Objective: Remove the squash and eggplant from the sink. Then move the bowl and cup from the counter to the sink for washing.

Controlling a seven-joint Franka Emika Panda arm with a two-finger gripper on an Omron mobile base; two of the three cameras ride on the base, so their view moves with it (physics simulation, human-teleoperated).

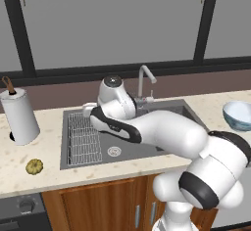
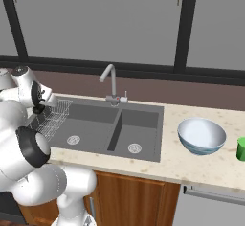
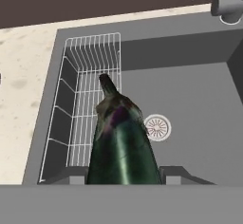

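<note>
Two base views look forward and down from behind the arm, one from its left, one from its right; both take in the sink (image 1: 169, 108), faucet (image 2: 111, 84) and bowl (image 2: 201, 135). The hand view looks steeply down into the sink's left basin, close above the rack (image 3: 88, 99).

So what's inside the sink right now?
The sink holds a wire rack in its left basin. The eggplant hangs above that basin, gripped by the end effector. The arm covers part of the basin floor.
</note>
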